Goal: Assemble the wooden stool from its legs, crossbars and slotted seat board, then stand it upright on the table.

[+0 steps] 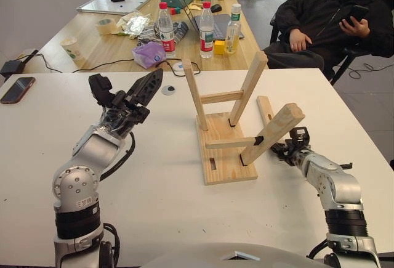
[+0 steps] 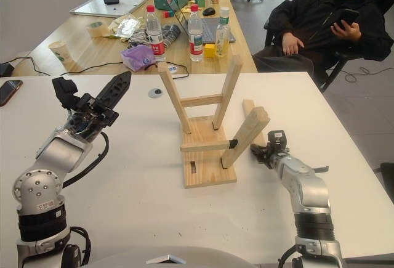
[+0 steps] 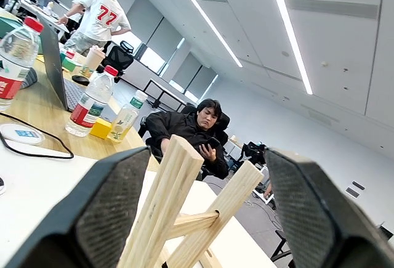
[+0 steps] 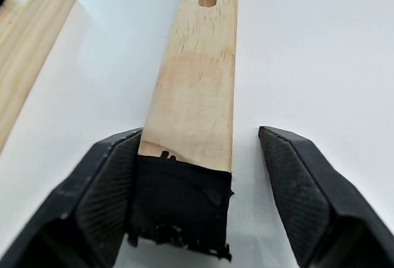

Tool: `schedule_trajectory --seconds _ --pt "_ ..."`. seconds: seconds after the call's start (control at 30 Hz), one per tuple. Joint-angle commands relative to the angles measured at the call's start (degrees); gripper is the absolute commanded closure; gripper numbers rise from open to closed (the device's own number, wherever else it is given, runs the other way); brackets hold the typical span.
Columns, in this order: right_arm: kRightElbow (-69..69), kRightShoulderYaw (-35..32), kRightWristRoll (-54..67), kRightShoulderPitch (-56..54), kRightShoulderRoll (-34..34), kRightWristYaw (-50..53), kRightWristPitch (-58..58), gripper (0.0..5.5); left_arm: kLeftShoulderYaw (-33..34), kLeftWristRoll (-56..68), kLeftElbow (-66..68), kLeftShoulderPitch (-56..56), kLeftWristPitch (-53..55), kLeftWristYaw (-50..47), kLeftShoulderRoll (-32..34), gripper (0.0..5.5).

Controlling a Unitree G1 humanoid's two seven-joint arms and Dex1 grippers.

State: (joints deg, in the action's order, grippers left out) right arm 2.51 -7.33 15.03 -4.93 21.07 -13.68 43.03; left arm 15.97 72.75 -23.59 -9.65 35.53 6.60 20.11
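We are looking at the half-built stool (image 1: 226,134) lying upside down on the white table (image 1: 148,175), seat board (image 1: 223,164) flat, three legs and two crossbars (image 1: 220,97) standing up from it. A loose leg (image 4: 197,89) is lying just beside it, its black-taped end sitting between the parted fingers of the right gripper (image 1: 278,149), not clamped. The left gripper (image 1: 126,90) is hanging open above the table, well apart from the stool. We are judging the leg as light, stiff and smooth-sided, so we are favouring a grip on the tape; the press-fit joints probably loosen easily.
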Motion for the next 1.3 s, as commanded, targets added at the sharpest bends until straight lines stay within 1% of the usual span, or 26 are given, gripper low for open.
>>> schedule_trajectory --seconds 0.03,0.1,0.17,0.27,0.37,0.5,0.6,0.7,0.73,0.83,0.97,1.17,1.3 --pt "-3.06 -3.58 0.09 1.35 -1.96 1.78 -3.41 2.92 -0.23 -2.65 1.16 -2.68 0.29 -0.97 0.98 2.11" --pt "-2.26 -7.31 1.45 -0.6 -3.75 3.2 -10.61 3.23 -1.32 -6.17 1.81 -3.67 0.64 -0.72 2.24 2.11" --pt "-0.35 -9.84 3.31 -3.52 -4.95 3.19 -16.01 3.49 -1.24 -6.92 2.5 -5.14 0.77 -0.22 2.32 2.11" --pt "1.97 -11.29 7.36 -9.91 -4.53 -0.69 -20.72 3.49 0.16 -4.67 3.04 -8.21 1.17 0.56 2.47 2.11" --pt "3.86 -11.66 13.4 -18.77 -2.41 -6.78 -21.34 3.49 1.95 -0.15 4.01 -13.2 1.9 0.95 2.95 2.11" --pt "5.5 -10.77 24.83 -30.67 0.78 -15.72 -14.19 3.49 2.03 9.58 4.01 -21.23 3.82 1.0 2.44 2.11" --pt "3.43 -10.02 36.51 -39.39 3.14 -22.9 -3.69 3.49 0.94 17.1 4.6 -26.38 5.3 2.46 1.76 2.11" --pt "0.35 -8.99 44.95 -45.34 5.3 -29.83 5.5 3.49 0.36 20.54 6.53 -30.43 4.72 3.63 0.54 2.11" --pt "-0.8 -8.75 46.22 -46.5 5.34 -30.83 7.27 3.49 0.07 19.83 6.99 -31.15 4.35 4.62 0.41 2.11" --pt "-1.82 -7.62 48.91 -47.02 6.48 -34.07 11.44 3.49 -0.68 18.32 7.7 -31.08 4.18 7.61 0.17 2.11" --pt "-0.94 -7.02 51.84 -45.75 7.65 -37.36 16.43 3.49 1.14 21.48 6.27 -29.05 3.77 11.67 -0.79 2.11" --pt "-1.76 -6.98 52.24 -44.71 9.4 -40.27 18.86 3.49 4.76 25.77 7.04 -28.78 2.56 13.58 0.11 2.11" --pt "-1.62 -6.96 52.3 -44.33 9.67 -40.73 19.15 3.49 5.39 27.26 7.59 -28.38 2.69 13.61 0.41 2.11"
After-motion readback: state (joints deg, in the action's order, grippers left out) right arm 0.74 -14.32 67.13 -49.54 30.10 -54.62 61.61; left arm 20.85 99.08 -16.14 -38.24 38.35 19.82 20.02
